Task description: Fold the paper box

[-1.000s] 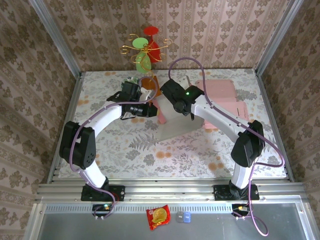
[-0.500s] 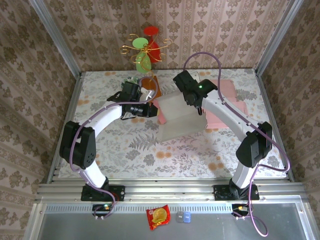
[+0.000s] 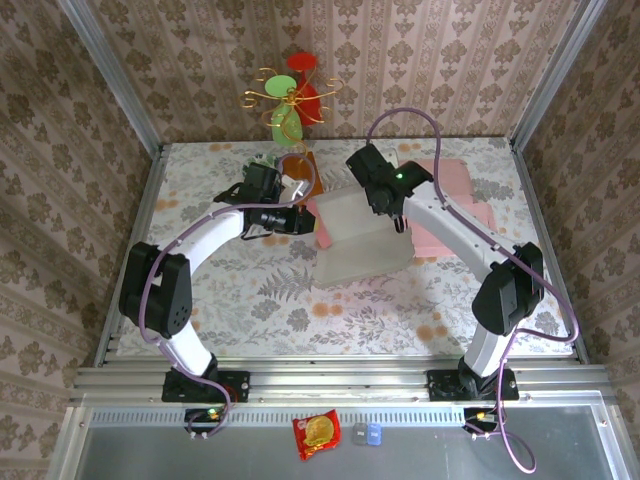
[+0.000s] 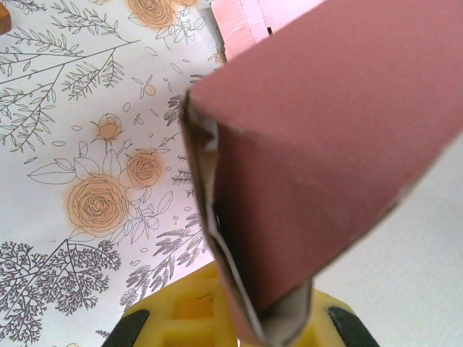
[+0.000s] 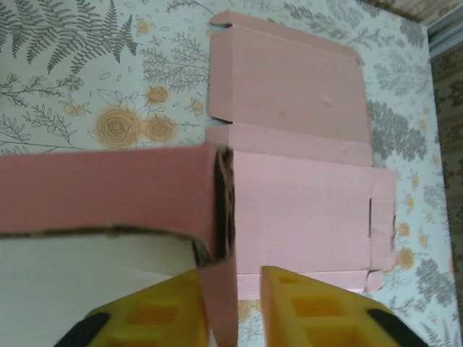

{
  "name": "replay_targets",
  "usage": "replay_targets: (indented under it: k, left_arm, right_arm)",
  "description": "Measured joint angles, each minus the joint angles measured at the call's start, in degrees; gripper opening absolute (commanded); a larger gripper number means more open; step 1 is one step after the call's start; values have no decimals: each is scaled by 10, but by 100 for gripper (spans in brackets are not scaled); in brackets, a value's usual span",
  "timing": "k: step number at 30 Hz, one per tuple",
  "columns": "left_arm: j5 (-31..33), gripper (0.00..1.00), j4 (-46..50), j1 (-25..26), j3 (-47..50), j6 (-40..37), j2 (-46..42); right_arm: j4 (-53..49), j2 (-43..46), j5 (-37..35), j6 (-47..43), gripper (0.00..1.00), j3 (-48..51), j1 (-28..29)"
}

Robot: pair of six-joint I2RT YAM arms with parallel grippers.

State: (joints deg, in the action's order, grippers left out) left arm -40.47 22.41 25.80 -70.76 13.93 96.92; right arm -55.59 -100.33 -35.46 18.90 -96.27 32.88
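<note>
Box part-folded, L jaws clamped on edge

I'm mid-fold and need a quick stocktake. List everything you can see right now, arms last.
paper boxes: 2, one pink outside and white inside, table centre, partly folded; one pink, laid flat, at the right
floral cloth: 1, white with orange flowers, covers the table
wire ornament: 1, gold, red and green, back edge
flat block: 1, orange-brown, back, left of the box
snack packet: 1, red, on the metal ledge in front
small item: count unclear, blue-grey, beside the packet
left pincer: 1, yellow fingers, shut on a box flap
right pincer: 1, yellow fingers, open around a box flap
</note>
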Motion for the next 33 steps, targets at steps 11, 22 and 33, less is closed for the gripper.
replay_targets:
  k: [11,22,33]
  left_arm:
    - [42,0,-23,14,30,15,0]
    - [108,8,-113,46,106,57,38]
    - [150,17,-161,59,117,86,67]
  right_arm:
    - [19,23,-13,51,0,67,31]
    - [35,31,-16,112,0,150,75]
    - [41,13,-49,128,0,150,106]
